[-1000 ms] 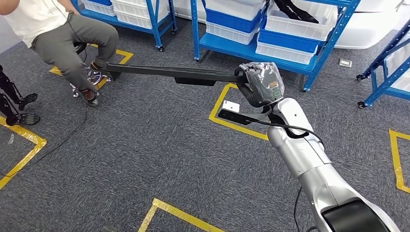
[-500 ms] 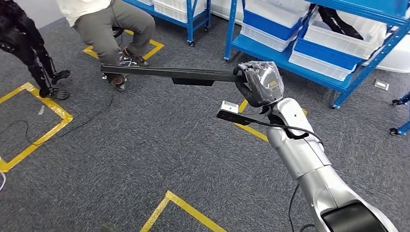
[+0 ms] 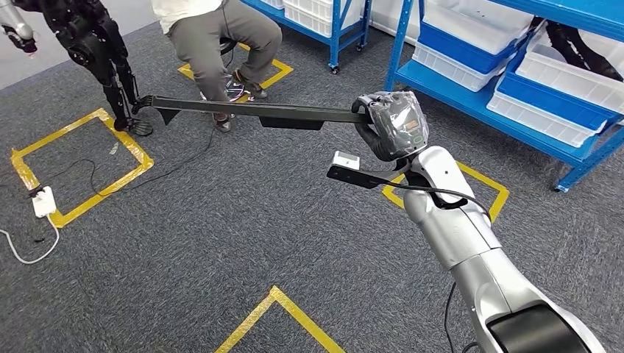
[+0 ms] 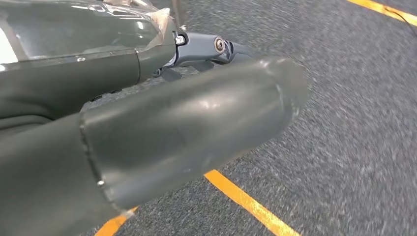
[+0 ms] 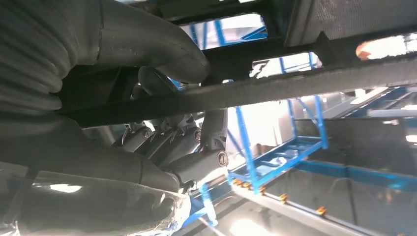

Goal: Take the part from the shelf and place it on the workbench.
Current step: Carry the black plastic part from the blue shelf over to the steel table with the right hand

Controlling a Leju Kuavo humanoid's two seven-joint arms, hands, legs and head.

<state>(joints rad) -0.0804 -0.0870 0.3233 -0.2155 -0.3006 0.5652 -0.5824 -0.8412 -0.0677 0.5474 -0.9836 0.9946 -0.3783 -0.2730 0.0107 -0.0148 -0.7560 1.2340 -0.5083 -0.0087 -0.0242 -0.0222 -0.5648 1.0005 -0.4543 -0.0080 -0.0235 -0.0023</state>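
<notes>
The part (image 3: 250,112) is a long, thin black bar with a thicker block near its middle. In the head view it sticks out level to the left from my right hand (image 3: 390,125), well above the carpet. That hand, wrapped in clear film, grips the bar's right end. The right wrist view shows the fingers (image 5: 172,147) curled around the bar (image 5: 295,83) from above. My left hand (image 4: 187,128) hangs over the grey carpet with its thick thumb held out, holding nothing.
A person (image 3: 213,37) sits on a stool just past the bar's far tip. Another robot's dark legs (image 3: 96,44) stand at the far left. Blue shelves (image 3: 412,44) with white bins line the back and right. Yellow tape squares and a white power strip (image 3: 43,200) mark the carpet.
The whole picture has slid to the right, so the camera has turned left. The bar and my right hand keep the same place in the picture, and the grip is unchanged.
</notes>
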